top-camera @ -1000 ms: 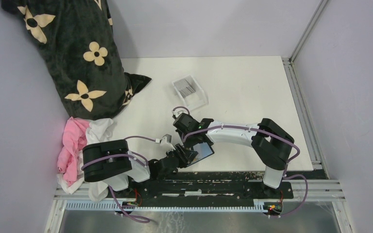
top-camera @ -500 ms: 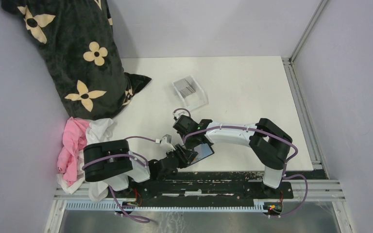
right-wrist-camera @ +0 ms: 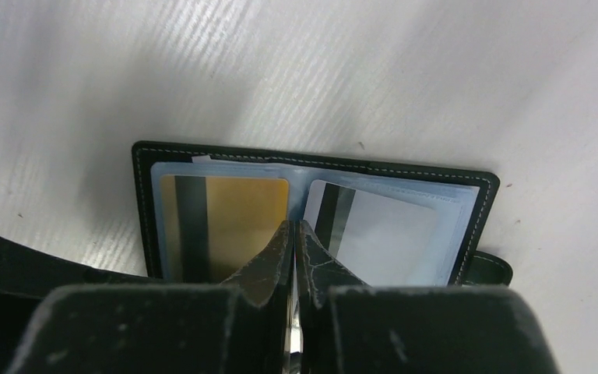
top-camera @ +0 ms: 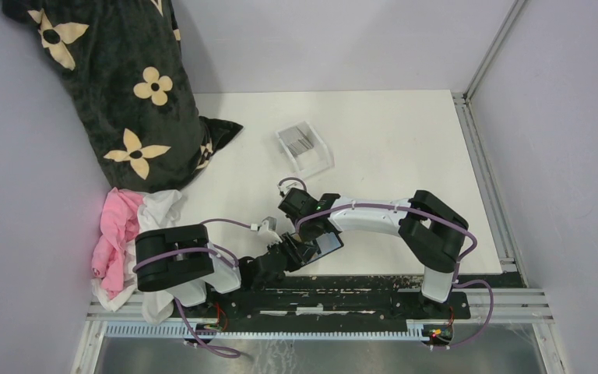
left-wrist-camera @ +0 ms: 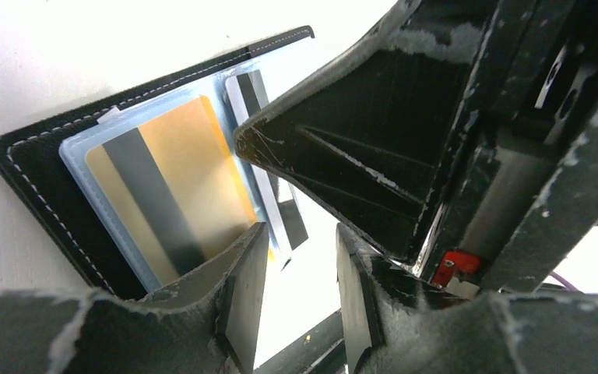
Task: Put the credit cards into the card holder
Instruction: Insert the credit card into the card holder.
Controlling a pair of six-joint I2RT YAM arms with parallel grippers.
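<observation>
Card holder [right-wrist-camera: 143, 210] lies open and flat on the table [top-camera: 389, 148], near the front edge, between both arms. In the right wrist view, the orange card [right-wrist-camera: 233, 218] is seated in the 9 o'clock pocket. The grey card [right-wrist-camera: 393, 234] is in the 3 o'clock pocket, slightly askew.

Right gripper [right-wrist-camera: 294, 234]: jaws closed to a hairline, tips over the centre fold. Nothing visibly pinched; cannot tell whether a card is held edge-on.

Left gripper [left-wrist-camera: 299, 241]: narrow gap with bare table showing through, grips nothing. One finger sits at the holder's near edge by the orange card.

Risks (judgement):
- Tips dragging at the fold could slide the holder or flip a leaf shut.
- The askew grey card may catch and back out.
- The grippers are crowded, so either one swinging risks a collision.

Surroundings: clear tray [top-camera: 317, 162] with more grey cards [top-camera: 302, 143] at 12 o'clock of the holder, nothing lying between. Floral blanket [top-camera: 117, 86] at 10 o'clock and pink-white cloth [top-camera: 124, 234] at 9 o'clock, both well apart
</observation>
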